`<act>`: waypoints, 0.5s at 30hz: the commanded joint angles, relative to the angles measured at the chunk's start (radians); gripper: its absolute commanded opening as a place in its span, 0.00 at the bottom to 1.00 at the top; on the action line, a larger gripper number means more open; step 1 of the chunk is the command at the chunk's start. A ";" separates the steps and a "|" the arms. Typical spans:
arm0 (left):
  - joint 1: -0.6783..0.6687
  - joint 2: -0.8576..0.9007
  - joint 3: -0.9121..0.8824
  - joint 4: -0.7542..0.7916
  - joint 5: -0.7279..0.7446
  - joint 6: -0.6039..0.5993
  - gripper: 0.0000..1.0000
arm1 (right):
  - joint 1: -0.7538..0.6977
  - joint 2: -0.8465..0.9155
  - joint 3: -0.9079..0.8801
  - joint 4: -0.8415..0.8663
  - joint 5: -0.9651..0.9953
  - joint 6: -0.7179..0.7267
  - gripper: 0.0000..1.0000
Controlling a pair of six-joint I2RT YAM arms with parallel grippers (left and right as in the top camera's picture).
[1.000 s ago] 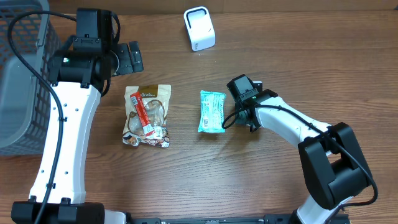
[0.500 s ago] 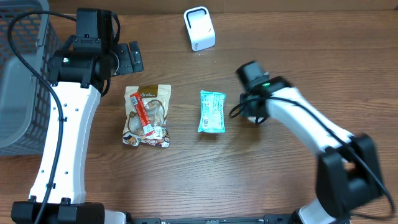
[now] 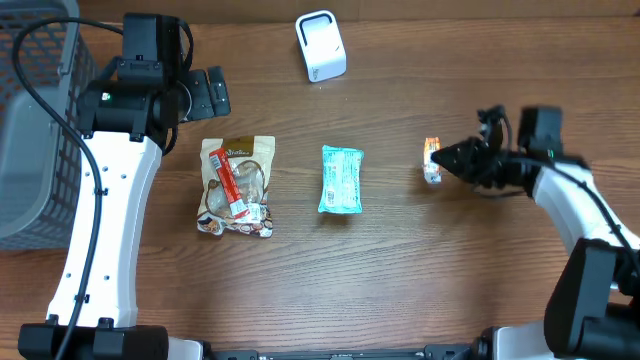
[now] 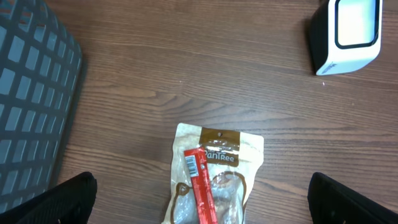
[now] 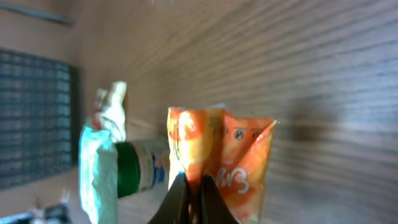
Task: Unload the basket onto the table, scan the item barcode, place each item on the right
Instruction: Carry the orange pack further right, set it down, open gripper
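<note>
Three packets are in view, one of them in hand, and the scan itself is not yet made. At far left a grey mesh basket [image 3: 30, 110] stands outside the left fingers [image 4: 62, 200], which are spread as wide as they go and grip nothing. A brown snack pouch [image 4: 214, 177] with a red stick pack [image 4: 199, 186] on top lies flat on the tabletop [image 3: 400, 280] below and between them, untouched. The white barcode scanner [image 3: 320, 45] stands beyond those fingers, off to their right, with nothing in front of its window. A teal packet [image 3: 341, 179] lies flat, well ahead of the right fingers [image 5: 176, 205]. Those are pinched tight on one edge of a small orange sachet [image 5: 224, 155], which is held on edge just past their tips. The pickup looks done. What is left is the carry to the scanner, well apart from the sachet, and turning the barcode to face the window. Which face carries the barcode cannot be told. The other two packs appear to lie waiting.
</note>
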 commanded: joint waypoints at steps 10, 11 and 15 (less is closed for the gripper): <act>0.001 0.002 0.013 0.001 -0.009 -0.013 0.99 | -0.042 0.020 -0.355 0.571 -0.266 0.193 0.04; 0.001 0.002 0.013 0.001 -0.009 -0.013 1.00 | -0.039 0.031 -0.357 0.583 -0.267 0.201 0.04; 0.001 0.002 0.013 0.001 -0.009 -0.013 1.00 | -0.029 0.085 -0.357 0.604 -0.266 0.204 0.04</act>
